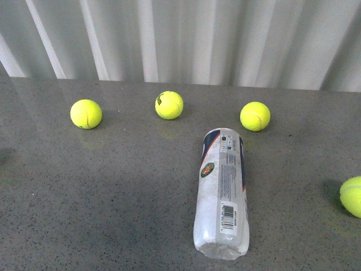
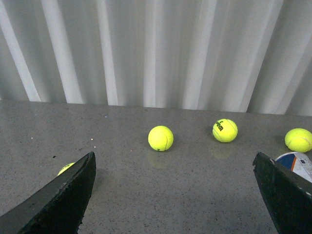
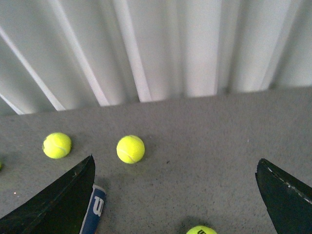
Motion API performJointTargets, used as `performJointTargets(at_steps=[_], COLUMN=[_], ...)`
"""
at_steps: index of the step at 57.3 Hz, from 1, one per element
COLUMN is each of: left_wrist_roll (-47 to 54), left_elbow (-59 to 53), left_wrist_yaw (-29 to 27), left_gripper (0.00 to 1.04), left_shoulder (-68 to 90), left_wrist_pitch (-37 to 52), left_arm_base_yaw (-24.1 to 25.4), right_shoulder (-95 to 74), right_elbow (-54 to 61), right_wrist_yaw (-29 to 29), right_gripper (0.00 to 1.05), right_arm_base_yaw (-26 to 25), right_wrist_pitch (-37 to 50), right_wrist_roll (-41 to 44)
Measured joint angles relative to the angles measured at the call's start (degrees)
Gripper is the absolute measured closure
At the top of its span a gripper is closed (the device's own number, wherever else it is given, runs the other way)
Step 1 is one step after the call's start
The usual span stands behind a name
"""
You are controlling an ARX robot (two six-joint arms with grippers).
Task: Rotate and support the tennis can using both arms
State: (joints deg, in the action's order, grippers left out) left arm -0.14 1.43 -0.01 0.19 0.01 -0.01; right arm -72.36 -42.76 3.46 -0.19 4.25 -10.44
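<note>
On the grey table [image 1: 84,197], the tennis can [image 1: 221,195] is lying on its side, one end pointing toward me and the other toward the ribbed white wall [image 1: 180,39], its barcode and round emblem facing up. Beyond the can's far end, three tennis balls are sitting in a loose row: the nearest ball [image 1: 255,116] just past it, the middle ball [image 1: 169,105] off to the can's left, and the farthest ball [image 1: 86,114] further left again. A fourth ball [image 1: 352,196] is resting well off to the can's right.

I am holding my left claw [image 2: 174,156] spread wide, with table and two tennis balls showing between its fingers [image 2: 285,195] and the can's blue-and-white end peeking in beside one of them. My right claw [image 3: 175,160] is gaping wide too, with the can's label showing beside one of its fingers [image 3: 53,204].
</note>
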Motion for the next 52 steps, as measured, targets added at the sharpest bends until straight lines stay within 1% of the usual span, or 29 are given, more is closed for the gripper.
performJointTargets(at_steps=[6,11,17,21,26,34,44,52], left_wrist_roll=[0.00,0.00,0.00,-0.02,0.00,0.00,0.00,0.00], left_elbow=[0.00,0.00,0.00,0.00,0.00,0.00,0.00,0.00], left_wrist_yaw=[0.00,0.00,0.00,0.00,0.00,0.00,0.00,0.00], left_gripper=[0.07,0.07,0.07,0.07,0.07,0.07,0.07,0.07], left_shoulder=[0.00,0.00,0.00,0.00,0.00,0.00,0.00,0.00], left_wrist_pitch=[0.00,0.00,0.00,0.00,0.00,0.00,0.00,0.00], left_arm_base_yaw=[0.00,0.00,0.00,0.00,0.00,0.00,0.00,0.00], right_shoulder=[-15.19,-24.17,-29.94,-31.69,-33.05,-36.20,-41.05,-44.33], right_elbow=[-8.13,-12.52,-14.38,-14.86,-15.85,-17.84,-21.42,-25.07], right_wrist_yaw=[1.05,2.64,3.39,3.69,4.11,2.43,2.95,4.68], right_gripper=[0.07,0.07,0.07,0.07,0.07,0.07,0.07,0.07], right_arm_base_yaw=[4.13,8.17,12.37,14.14,15.69,16.81,16.98,17.88], right_wrist_pitch=[-7.98,-13.70,-17.68,-18.36,-18.80,-19.12,-19.63,-18.25], right_wrist_roll=[-2.99,-3.58,-3.85,-4.37,-5.31,-6.19,-8.11,-9.55])
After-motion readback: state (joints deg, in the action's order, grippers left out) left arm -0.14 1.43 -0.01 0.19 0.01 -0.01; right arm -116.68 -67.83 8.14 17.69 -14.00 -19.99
